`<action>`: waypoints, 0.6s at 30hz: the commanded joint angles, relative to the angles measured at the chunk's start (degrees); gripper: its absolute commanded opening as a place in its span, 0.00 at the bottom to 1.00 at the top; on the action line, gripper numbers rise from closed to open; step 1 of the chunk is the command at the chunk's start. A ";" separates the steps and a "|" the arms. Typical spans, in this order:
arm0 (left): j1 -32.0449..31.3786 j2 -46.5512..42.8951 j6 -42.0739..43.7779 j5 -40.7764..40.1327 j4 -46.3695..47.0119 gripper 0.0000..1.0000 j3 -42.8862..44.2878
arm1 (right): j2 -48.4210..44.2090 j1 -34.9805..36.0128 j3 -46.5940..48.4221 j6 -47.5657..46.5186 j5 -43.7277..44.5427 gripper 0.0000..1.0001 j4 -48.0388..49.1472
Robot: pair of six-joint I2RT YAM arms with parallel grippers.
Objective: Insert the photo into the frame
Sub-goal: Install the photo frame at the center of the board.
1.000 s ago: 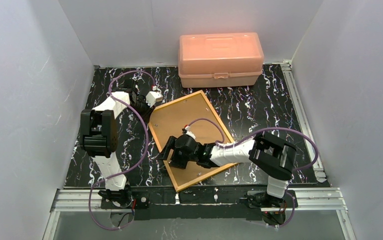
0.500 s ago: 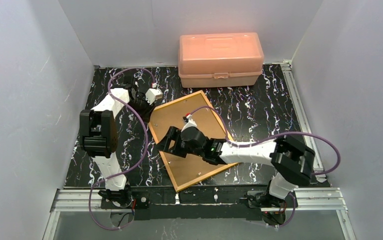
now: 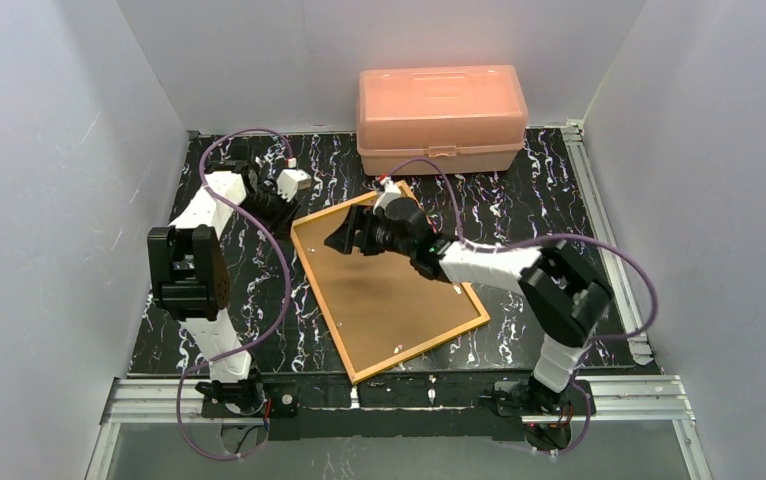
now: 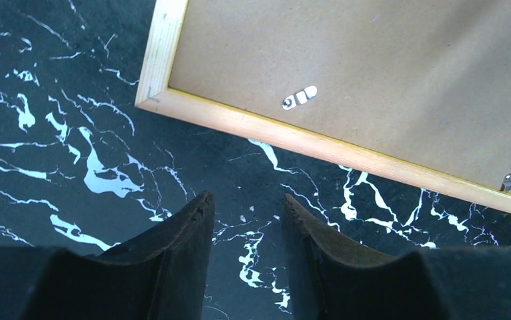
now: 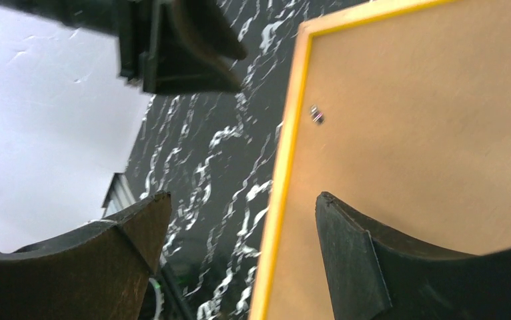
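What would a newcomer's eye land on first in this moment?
The large yellow-bordered frame, lying brown back up across the middle of the black marbled table. Then the salmon-pink plastic box at the far edge. The right gripper is open over the frame's far end, and the left gripper is open just off its left corner.

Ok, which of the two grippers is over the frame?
The right gripper: wide open, it hovers over the brown back of the frame. The left gripper, fingers only slightly apart, is over the table just off a frame corner.
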 commanded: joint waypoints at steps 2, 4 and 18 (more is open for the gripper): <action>0.86 0.84 -2.42 0.01 -0.21 0.39 0.78 | 9.31 -4.13 8.96 -6.78 -15.26 0.86 4.10; 0.86 2.07 -3.23 -0.04 0.77 0.38 1.67 | 11.35 -4.21 11.62 -7.95 -15.44 0.86 3.25; 3.58 9.62 -5.84 -0.98 4.74 0.27 2.88 | 28.45 -4.15 31.58 -15.27 -23.55 0.86 -4.28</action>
